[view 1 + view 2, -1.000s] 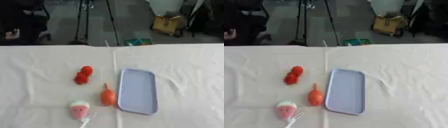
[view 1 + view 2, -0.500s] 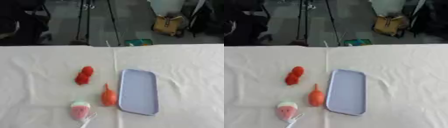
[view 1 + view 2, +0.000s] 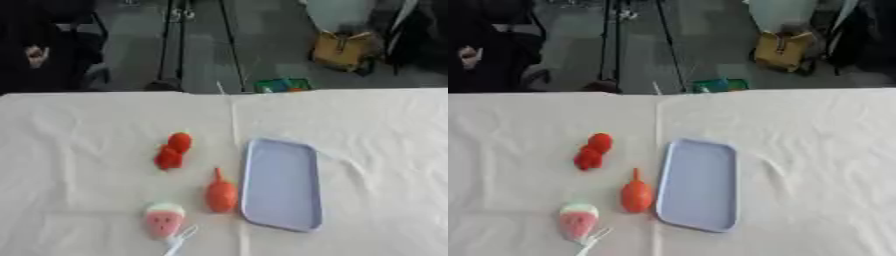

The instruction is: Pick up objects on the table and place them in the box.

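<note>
Three small objects and one shallow tray lie on a table (image 3: 79, 150) covered with a white cloth, which is creased and shows a straight fold line running from 12 o'clock toward 6 o'clock just left of the tray. Beyond the table's far edge is a dark grey floor with the thin legs of a black stand (image 3: 175, 45) at about 11 o'clock, a yellow bag (image 3: 343, 50) at 1 o'clock, and a small green item (image 3: 282, 85) close to the table edge at 12 o'clock.

The pale lavender tray (image 3: 282, 184) is a rounded rectangle with a low raised rim, its long side running from 12 to 6 o'clock, lying slightly right of the table's centre; nothing is in it. Just beside its left rim, at 9 o'clock from the tray's lower half, lies an orange pear-shaped piece (image 3: 220, 192) with a narrow stem pointing to 12 o'clock. At about 10 o'clock from that piece, apart from the tray, sits a red lumpy object (image 3: 172, 150) made of two rounded parts. At 8 o'clock from the orange piece lies a pink-and-white strawberry-like object (image 3: 164, 220), with a thin white stick (image 3: 179, 240) at its lower end.

Neither robot hand appears in either view, so the state of the fingers cannot be told.
</note>
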Action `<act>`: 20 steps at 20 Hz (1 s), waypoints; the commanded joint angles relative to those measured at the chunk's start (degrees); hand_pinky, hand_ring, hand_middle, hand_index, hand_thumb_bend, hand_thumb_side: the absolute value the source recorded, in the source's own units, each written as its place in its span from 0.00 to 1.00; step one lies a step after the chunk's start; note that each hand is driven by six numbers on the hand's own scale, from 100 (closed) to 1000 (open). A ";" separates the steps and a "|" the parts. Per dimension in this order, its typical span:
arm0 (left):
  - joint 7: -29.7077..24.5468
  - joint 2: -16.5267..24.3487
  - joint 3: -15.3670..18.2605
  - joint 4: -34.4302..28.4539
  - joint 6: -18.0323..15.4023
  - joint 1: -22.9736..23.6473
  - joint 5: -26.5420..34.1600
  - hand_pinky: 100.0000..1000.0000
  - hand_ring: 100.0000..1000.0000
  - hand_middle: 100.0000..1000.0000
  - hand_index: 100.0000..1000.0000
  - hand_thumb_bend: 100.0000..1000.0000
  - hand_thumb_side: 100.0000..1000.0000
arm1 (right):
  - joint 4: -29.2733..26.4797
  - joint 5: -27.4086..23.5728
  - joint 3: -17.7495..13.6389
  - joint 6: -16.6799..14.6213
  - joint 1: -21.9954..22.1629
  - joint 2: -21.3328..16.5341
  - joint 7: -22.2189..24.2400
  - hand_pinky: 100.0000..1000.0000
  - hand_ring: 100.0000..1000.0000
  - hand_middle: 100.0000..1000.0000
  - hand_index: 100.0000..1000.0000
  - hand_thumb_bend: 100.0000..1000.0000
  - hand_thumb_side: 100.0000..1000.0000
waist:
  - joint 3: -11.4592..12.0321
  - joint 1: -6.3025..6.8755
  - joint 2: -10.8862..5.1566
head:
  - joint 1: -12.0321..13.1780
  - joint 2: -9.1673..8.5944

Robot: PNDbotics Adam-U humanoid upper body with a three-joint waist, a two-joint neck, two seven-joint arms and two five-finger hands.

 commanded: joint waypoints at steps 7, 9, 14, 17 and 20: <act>-6.55 9.85 -6.86 -1.12 2.43 1.71 -19.71 0.90 1.00 0.95 1.00 0.00 1.00 | -0.97 -0.87 0.09 1.12 -0.23 -2.50 0.68 0.68 0.79 0.74 0.81 0.00 1.00 | -0.44 0.45 -1.77 | 0.83 0.75; -7.70 10.94 -7.91 -1.12 3.43 1.23 -22.04 0.95 1.00 0.95 1.00 0.00 1.00 | -0.97 -1.10 0.22 1.34 -0.29 -2.59 0.81 0.68 0.79 0.74 0.81 0.00 1.00 | -0.53 0.49 -1.95 | 0.97 0.42; -9.23 12.63 -9.89 -1.12 8.23 -0.72 -27.92 1.00 1.00 0.93 1.00 0.00 1.00 | -0.97 -1.50 0.40 1.66 -0.30 -2.69 1.18 0.68 0.79 0.74 0.81 0.00 1.00 | -0.86 0.56 -2.27 | 1.35 -0.29; -9.58 13.22 -11.65 -1.12 11.65 -1.84 -32.10 1.00 1.00 0.91 1.00 0.00 1.00 | -0.97 -1.78 0.51 1.69 -0.30 -2.71 1.40 0.68 0.79 0.74 0.80 0.00 1.00 | -1.09 0.54 -2.34 | 1.52 -0.69; -7.97 13.57 -13.13 -1.11 14.36 -2.57 -34.65 0.99 0.98 0.89 1.00 0.00 1.00 | -0.97 -1.99 0.56 1.71 -0.32 -2.72 1.63 0.68 0.79 0.74 0.81 0.00 1.00 | -1.17 0.54 -2.35 | 1.63 -0.87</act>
